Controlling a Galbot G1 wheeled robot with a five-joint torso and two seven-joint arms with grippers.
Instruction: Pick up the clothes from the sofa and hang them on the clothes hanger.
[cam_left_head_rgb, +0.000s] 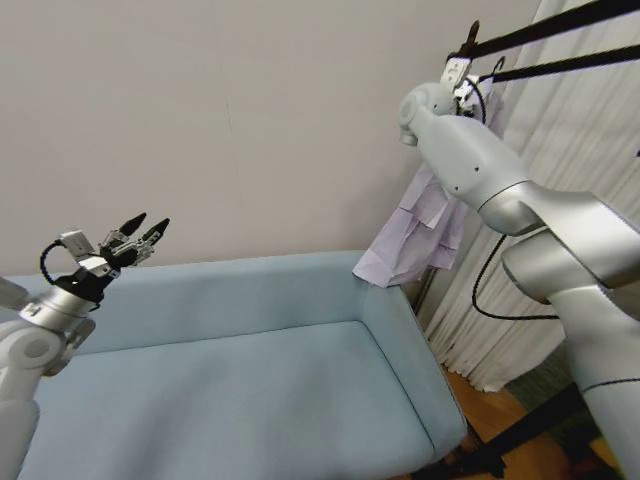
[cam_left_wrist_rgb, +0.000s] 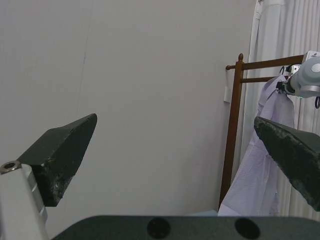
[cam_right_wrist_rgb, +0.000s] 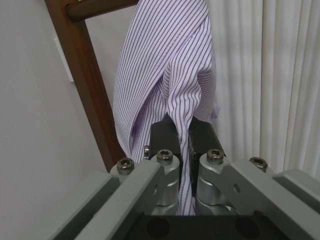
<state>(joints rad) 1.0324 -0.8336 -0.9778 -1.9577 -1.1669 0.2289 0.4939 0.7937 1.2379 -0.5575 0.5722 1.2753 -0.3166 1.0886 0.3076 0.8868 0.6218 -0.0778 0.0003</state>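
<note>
One lilac-striped cotton shirt (cam_left_head_rgb: 420, 232) is hung at the dark wooden clothes rack (cam_left_wrist_rgb: 232, 140), its fabric clamped between the closed right gripper (cam_right_wrist_rgb: 184, 134). Apart, the left gripper (cam_left_head_rgb: 146, 229) is held wide open, empty, above the pale blue sofa (cam_left_head_rgb: 250, 400).

soft even indoor light, bright pale wall (cam_left_head_rgb: 250, 120), v. faint shadows, head view edges bent
</note>
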